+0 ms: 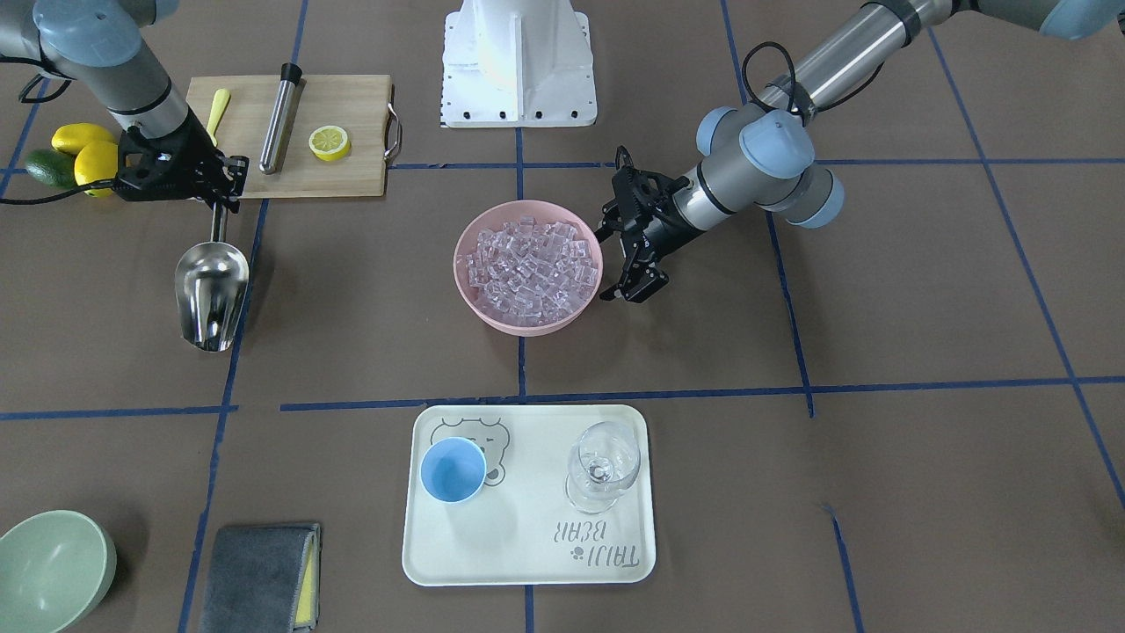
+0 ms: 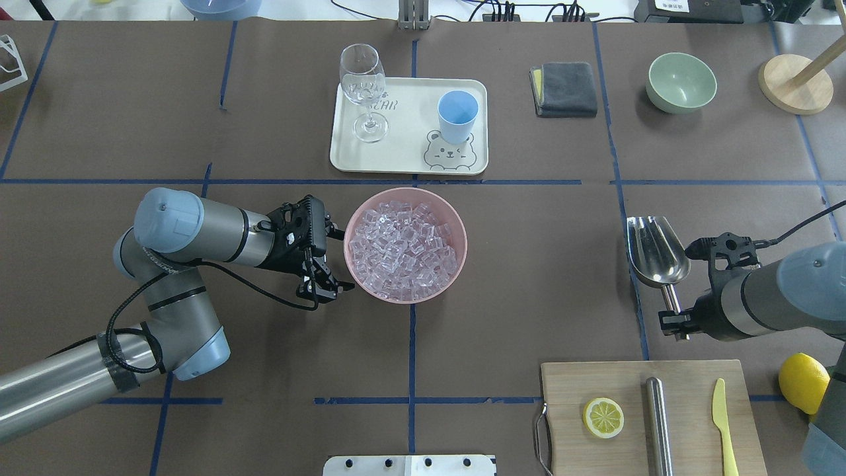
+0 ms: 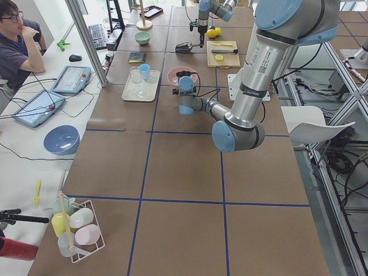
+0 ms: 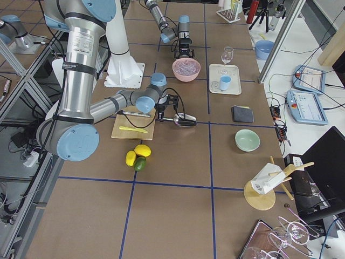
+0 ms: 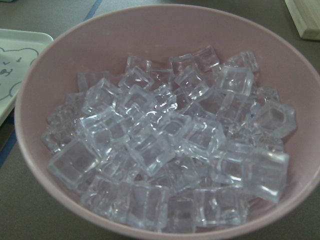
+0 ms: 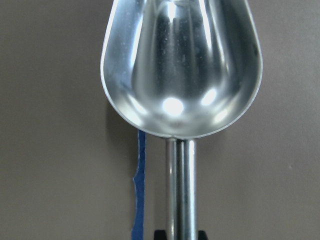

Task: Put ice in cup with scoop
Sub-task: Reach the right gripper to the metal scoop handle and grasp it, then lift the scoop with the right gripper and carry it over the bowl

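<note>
- The tray (image 2: pixel 403 132) is your far target, beyond the pink bowl (image 5: pixel 150 25) as the robot faces. It carries the cup (image 2: pixel 457 116) on the right-arm side and a stemmed glass (image 2: pixel 362 79) on the other. Plan the loaded path to come in from the cup's side, so that you never cross the glass.
- The pink bowl sits mid-table, heaped nearly to the rim. The step in hand looks like bringing the scoop across to it, so enter at a shallow angle from the right arm's side and push through the heap rather than stabbing down.
- The scoop (image 2: pixel 657 248) is well apart from the bowl. Its trough is empty and faces up, its mouth pointing away from the robot. The right gripper (image 2: pixel 674 324) is clamped on the thin handle near its end. That long lever may twist under load, so move slowly and keep the trough level.
- The left gripper (image 2: pixel 336 261) has its jaws spread, just beside the bowl's rim on the side opposite the scoop. I cannot tell whether it touches. Brace or grip the rim there before you dig, or the bowl may slide.
- The cup is small, so take a modest load.
- The ice (image 5: pixel 165 145) is smooth cubes lying loose, so they will probably roll. Tip gently over the cup.
</note>
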You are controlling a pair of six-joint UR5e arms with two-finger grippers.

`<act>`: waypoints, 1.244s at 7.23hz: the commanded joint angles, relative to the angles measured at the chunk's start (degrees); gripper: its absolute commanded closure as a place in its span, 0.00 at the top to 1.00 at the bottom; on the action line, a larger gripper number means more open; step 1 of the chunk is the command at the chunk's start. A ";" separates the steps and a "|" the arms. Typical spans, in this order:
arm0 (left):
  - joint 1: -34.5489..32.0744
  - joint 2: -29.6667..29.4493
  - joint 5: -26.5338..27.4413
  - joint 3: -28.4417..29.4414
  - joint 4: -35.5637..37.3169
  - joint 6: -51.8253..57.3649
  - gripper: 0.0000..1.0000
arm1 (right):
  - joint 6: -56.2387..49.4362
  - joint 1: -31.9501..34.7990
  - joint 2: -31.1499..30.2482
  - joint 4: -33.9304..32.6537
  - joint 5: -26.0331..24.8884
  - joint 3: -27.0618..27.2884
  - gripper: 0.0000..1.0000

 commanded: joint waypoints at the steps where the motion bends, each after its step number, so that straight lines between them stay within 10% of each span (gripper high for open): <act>1: 0.00 0.01 0.00 0.00 -0.01 0.00 1.00 | -5.11 3.02 0.51 -5.83 0.07 5.02 0.00; 6: -0.09 0.01 0.00 0.00 -0.10 0.00 1.00 | -41.67 9.61 5.68 -8.63 2.18 6.60 0.00; 9: -0.09 0.01 0.00 0.00 -0.19 0.00 1.00 | -60.46 11.39 23.72 -40.42 2.18 10.03 0.00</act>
